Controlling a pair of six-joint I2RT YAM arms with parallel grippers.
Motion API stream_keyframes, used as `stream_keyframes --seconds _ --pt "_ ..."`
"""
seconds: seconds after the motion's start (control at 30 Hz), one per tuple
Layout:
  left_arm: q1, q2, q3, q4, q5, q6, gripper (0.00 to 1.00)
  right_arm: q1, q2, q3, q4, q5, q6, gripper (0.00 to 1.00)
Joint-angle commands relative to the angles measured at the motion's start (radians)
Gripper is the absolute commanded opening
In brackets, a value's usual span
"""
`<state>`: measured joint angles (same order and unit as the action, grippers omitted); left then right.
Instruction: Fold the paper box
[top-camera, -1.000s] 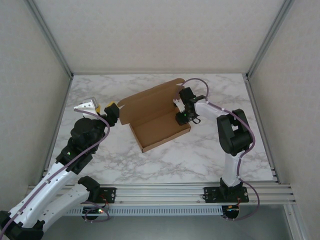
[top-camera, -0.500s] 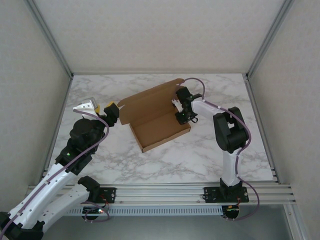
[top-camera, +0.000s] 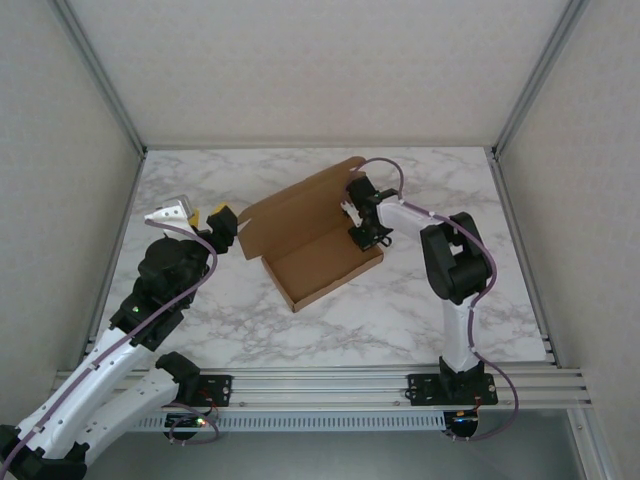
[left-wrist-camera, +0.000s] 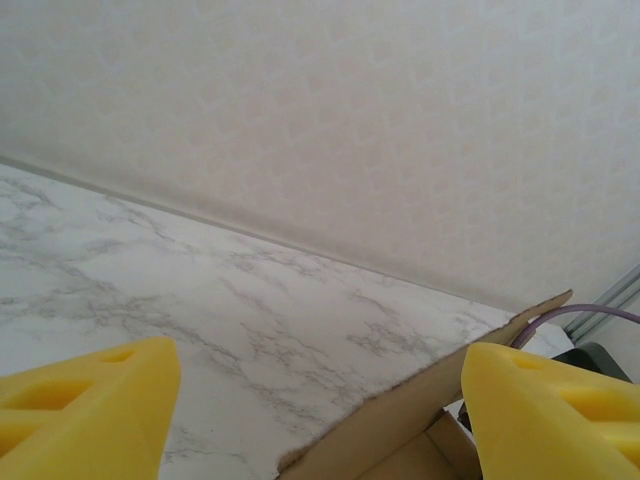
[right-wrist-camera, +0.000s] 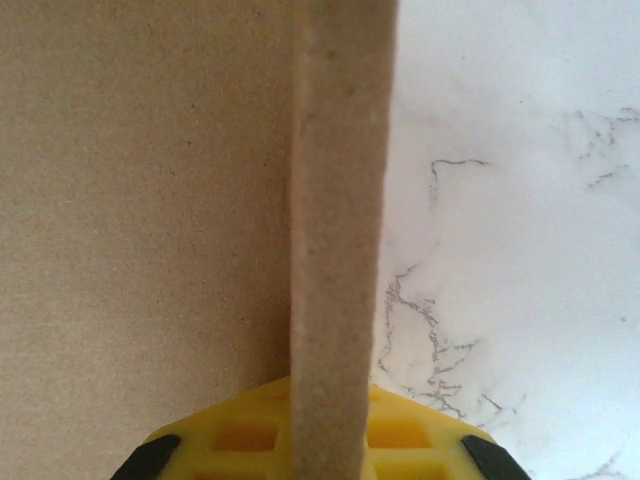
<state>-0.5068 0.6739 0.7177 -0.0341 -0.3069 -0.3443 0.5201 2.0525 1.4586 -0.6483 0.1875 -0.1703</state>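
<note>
The paper box (top-camera: 318, 255) sat mid-counter (top-camera: 400, 310), plain brown and unprinted, set at an angle. It was folded into a shallow open tray with low walls, and its wide lid flap stood raised along the far side. The tray's floor showed bare cardboard. The right pincer (top-camera: 362, 228) was at the tray's right end wall, its yellow pads (right-wrist-camera: 300, 440) closed on the wall's upright edge. The left pincer (top-camera: 212, 224) hung wide open just beside the lid's left corner, holding nothing.
</note>
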Motion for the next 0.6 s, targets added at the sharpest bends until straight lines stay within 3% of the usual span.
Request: stream_keyframes --seconds 0.0,0.2,0.43,0.57 --pt "0.011 -0.013 -0.012 0.021 0.009 -0.012 0.74 0.042 0.032 0.009 -0.034 0.175 -0.013 0.05" --pt "0.011 -0.013 -0.015 0.018 0.009 -0.013 0.74 0.047 0.041 -0.017 -0.02 0.234 0.024 0.07" --pt "0.012 -0.007 -0.021 0.026 0.012 -0.013 0.75 -0.005 -0.089 -0.091 0.026 0.098 0.194 0.12" --pt "0.011 -0.009 -0.03 0.032 0.035 -0.025 0.79 -0.012 -0.151 -0.169 0.014 0.012 0.288 0.23"
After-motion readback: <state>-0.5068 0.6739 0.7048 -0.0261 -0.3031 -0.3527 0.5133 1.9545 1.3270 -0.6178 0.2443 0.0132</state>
